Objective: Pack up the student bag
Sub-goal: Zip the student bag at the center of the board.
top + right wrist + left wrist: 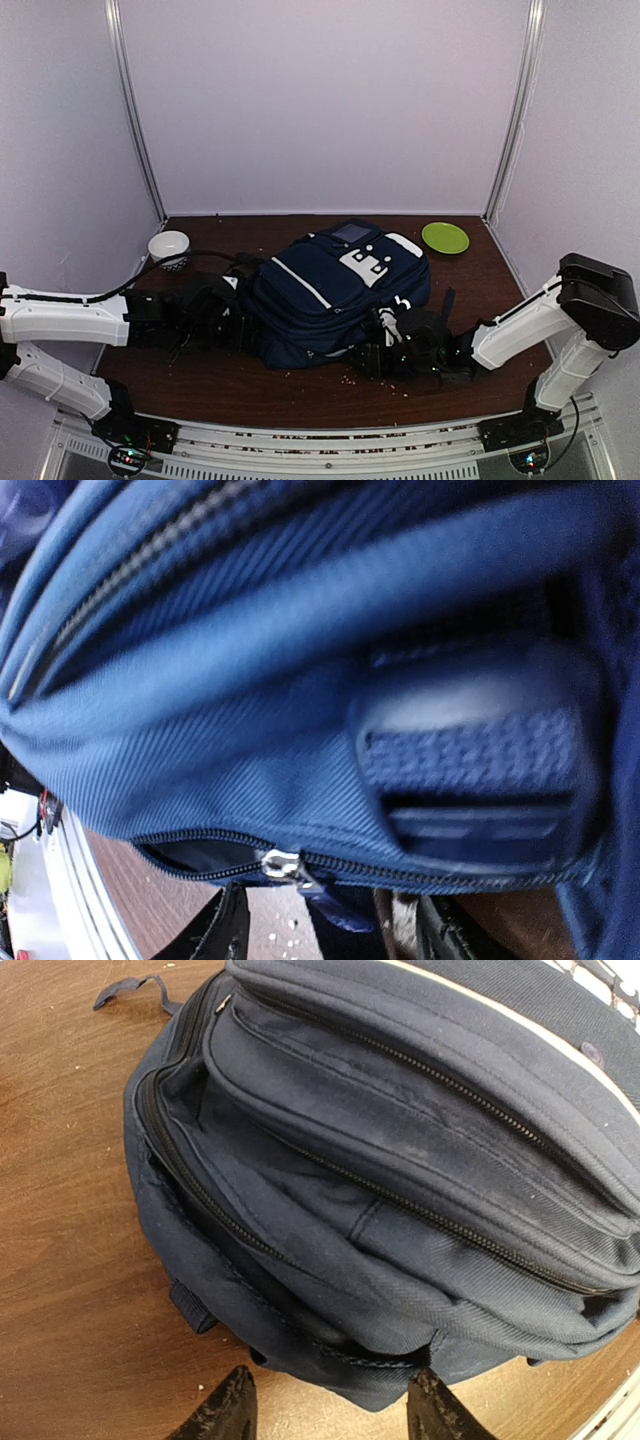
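Note:
The navy-blue student bag (pixel 335 290) lies flat in the middle of the brown table (pixel 300 385), white-trimmed front up. My left gripper (pixel 222 318) is at its left side. In the left wrist view the gripper (pixel 330 1422) is open, and the bag's (pixel 400 1190) lower corner reaches just between the fingertips. My right gripper (pixel 393 347) is at the bag's near right edge. In the right wrist view it (pixel 335 935) is open and pressed close under the bag (pixel 300 680). A silver zip slider (pixel 282 865) with a blue pull tab (pixel 340 912) hangs between the jaws; the zip is open to its left.
A white bowl (pixel 169 247) stands at the back left. A green plate (pixel 445 237) lies at the back right. Small crumbs dot the table in front of the bag. A dark strap (pixel 135 988) lies loose beside the bag.

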You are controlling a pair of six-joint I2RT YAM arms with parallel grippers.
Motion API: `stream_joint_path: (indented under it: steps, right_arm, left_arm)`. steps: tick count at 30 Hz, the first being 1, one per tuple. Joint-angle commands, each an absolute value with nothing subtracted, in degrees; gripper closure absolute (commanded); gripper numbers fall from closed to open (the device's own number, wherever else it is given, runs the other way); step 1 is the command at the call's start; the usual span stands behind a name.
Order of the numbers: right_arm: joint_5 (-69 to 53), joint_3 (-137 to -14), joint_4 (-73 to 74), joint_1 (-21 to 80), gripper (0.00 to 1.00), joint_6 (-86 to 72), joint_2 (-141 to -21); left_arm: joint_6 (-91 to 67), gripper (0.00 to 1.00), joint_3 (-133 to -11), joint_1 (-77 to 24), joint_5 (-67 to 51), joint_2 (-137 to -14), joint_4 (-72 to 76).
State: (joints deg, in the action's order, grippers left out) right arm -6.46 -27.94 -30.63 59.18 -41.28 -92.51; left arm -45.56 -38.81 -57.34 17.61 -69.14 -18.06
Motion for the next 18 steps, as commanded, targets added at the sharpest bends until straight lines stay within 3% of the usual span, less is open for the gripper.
stream_joint_path:
  steps: [1, 9, 18]
  right_arm:
    - [-10.4, -27.5, -35.9, 57.0, 0.43, -40.1, -94.7]
    - [-14.7, -28.5, -37.0, 56.3, 0.47, -39.2, -96.2]
    - [-15.1, -25.3, -40.5, 56.4, 0.65, -41.1, -93.4]
  left_arm:
    - [-45.5, 0.12, -40.2, -57.4, 17.9, -70.2, -16.5]
    - [-45.5, 0.12, -40.7, -57.4, 18.1, -71.0, -16.7]
    - [-45.4, 0.12, -40.9, -57.4, 18.2, -71.4, -16.8]
